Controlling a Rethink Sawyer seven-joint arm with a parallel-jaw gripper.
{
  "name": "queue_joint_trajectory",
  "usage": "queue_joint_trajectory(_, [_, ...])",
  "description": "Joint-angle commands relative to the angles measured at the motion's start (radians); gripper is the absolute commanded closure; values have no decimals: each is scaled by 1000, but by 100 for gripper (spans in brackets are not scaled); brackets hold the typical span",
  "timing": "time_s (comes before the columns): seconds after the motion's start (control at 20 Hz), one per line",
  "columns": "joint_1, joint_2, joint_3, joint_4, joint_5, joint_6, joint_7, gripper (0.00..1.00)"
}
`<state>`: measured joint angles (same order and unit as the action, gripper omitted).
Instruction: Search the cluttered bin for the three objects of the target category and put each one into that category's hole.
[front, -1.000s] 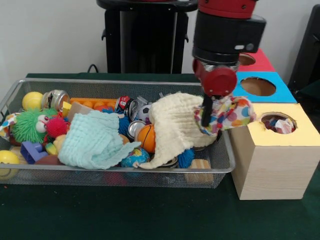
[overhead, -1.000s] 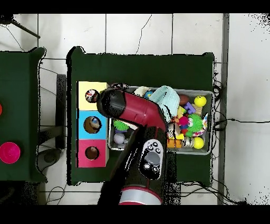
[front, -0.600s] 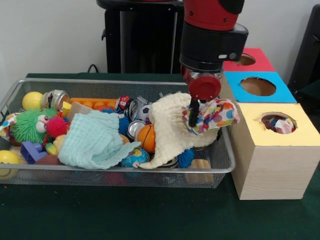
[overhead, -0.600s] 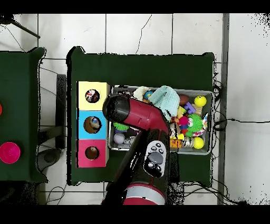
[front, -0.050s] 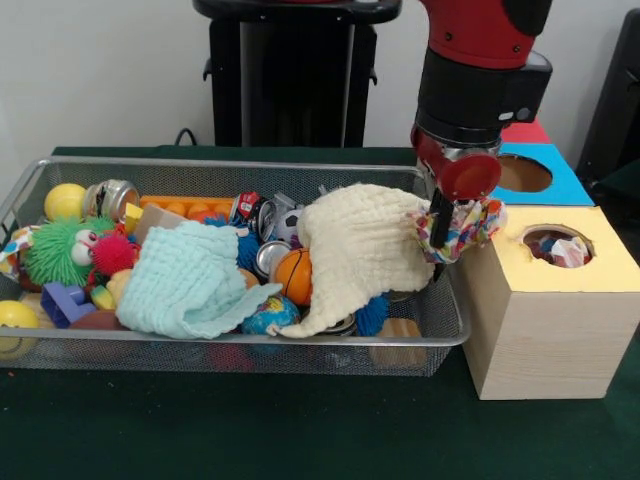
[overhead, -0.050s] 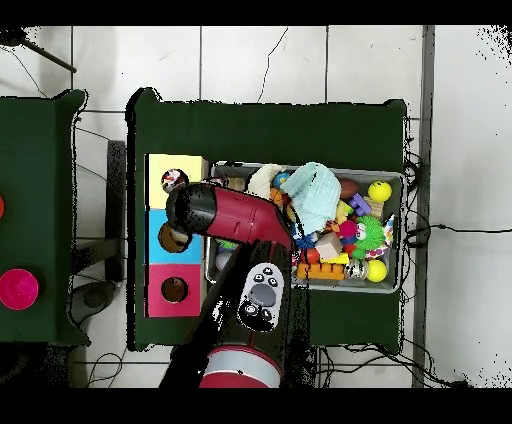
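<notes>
The gripper grasps a confetti-print cloth, lifted over the bin's right end beside the yellow box, whose hole already holds something colourful (probably one cloth). The cream cloth and mint cloth remain binned.

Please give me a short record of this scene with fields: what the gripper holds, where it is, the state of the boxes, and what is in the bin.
gripper: shut on the multicoloured cloth
position: above the bin's end, beside the yellow box
yellow box hole: already holds colourful fabric
blue box: hole partly hidden by the arm
bin contents: cream cloth, mint cloth, green fuzzy toy, small basketball, cans, balls
</notes>
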<state>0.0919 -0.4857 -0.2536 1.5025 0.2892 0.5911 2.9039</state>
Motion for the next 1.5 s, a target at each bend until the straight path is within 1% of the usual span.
queue_joint_trajectory(0.05, [-58, -39, 84, -108, -12, 305, -7, 100])
queue_joint_trajectory(0.2, [-76, -53, 73, -169, -22, 400, -10, 100])
queue_joint_trajectory(0.35, [-96, -47, 61, -240, -50, 478, -35, 100])
queue_joint_trajectory(0.4, [-109, -37, 51, -270, -69, 494, -55, 100])
queue_joint_trajectory(0.65, [-165, -1, 55, -382, -101, 553, -108, 100])
queue_joint_trajectory(0.75, [-186, 18, 72, -408, -103, 547, -117, 100])
queue_joint_trajectory(0.85, [-201, 42, 98, -430, -89, 542, -100, 100])
queue_joint_trajectory(1.0, [-187, 94, 116, -459, -58, 515, -12, 100])
queue_joint_trajectory(1.05, [-171, 112, 103, -474, -65, 504, 19, 100])
queue_joint_trajectory(1.2, [-148, 133, 96, -473, -54, 488, 71, 100])
queue_joint_trajectory(1.5, [-94, 133, 73, -462, -37, 489, 138, 100])
